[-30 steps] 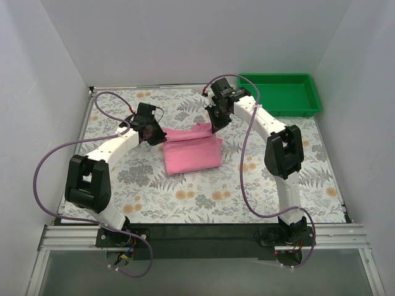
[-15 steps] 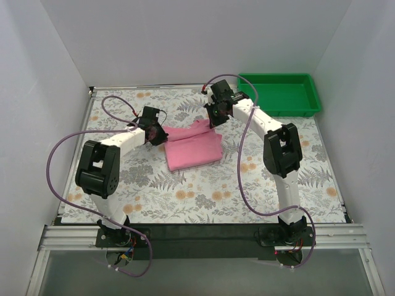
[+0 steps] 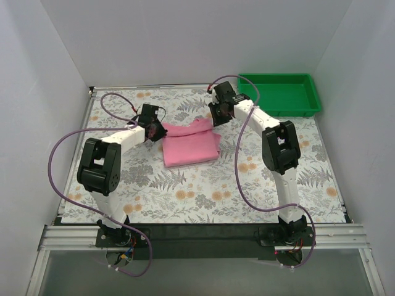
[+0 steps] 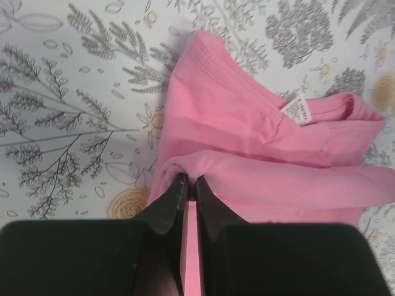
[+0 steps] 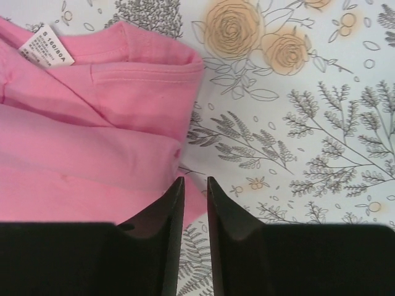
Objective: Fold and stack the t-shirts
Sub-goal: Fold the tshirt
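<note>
Grey and yellow flowers cover the table (image 3: 185,194) cloth along the near edge, where my two arms are bolted; nothing lies there but the purple cables (image 3: 58,154) looping off each arm.

Further in, about the middle of the table and a little toward the far edge, lies the pink t-shirt (image 3: 190,145), doubled into a compact block with its white label (image 4: 300,111) showing at the collar. My left claw (image 4: 188,188) is pinched together on a soft roll of fabric at the shirt's left edge. My right claw (image 5: 194,188) hangs at the shirt's far right corner with its fingers a little apart and tablecloth and a bit of the shirt showing in the gap; it grips nothing.

I judge that the folding is nearly done: the block is close to square, but its far edge looks rumpled where the collar and sleeve layers bunch. The next move, as I see it, calls for my left claw to let go without dragging the thin cloth out of its fold, then for a flat, gentle press or a two-sided lift.

At the far right corner sits a green tray (image 3: 281,94), well apart from the shirt. Only my own right arm stands between the two. I see no second shirt to stack onto.
</note>
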Tool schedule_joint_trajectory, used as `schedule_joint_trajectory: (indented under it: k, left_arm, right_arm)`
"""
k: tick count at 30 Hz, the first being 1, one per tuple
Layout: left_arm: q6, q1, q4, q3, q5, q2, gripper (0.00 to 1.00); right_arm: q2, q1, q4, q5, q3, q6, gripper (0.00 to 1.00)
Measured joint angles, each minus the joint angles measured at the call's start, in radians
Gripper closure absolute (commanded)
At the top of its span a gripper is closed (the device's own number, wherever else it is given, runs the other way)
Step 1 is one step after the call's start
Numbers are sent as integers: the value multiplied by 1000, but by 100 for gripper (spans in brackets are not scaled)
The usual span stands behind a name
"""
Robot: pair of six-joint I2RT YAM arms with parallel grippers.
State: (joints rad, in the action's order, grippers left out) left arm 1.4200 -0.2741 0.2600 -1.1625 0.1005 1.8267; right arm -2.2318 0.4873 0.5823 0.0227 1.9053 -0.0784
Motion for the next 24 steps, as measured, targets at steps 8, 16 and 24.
schedule_joint_trajectory:
  k: [8, 16, 24]
  left_arm:
    - [-67, 4, -34, -57, -13, 1, 66]
    - [-126, 4, -63, -65, -42, 1, 21]
    - [-166, 5, -62, -45, -109, -27, 41]
  right_arm:
    - [44, -11, -18, -15, -52, -29, 69]
    - [138, -9, -108, 190, -113, 15, 67]
    - [79, 3, -182, 510, -73, 35, 66]
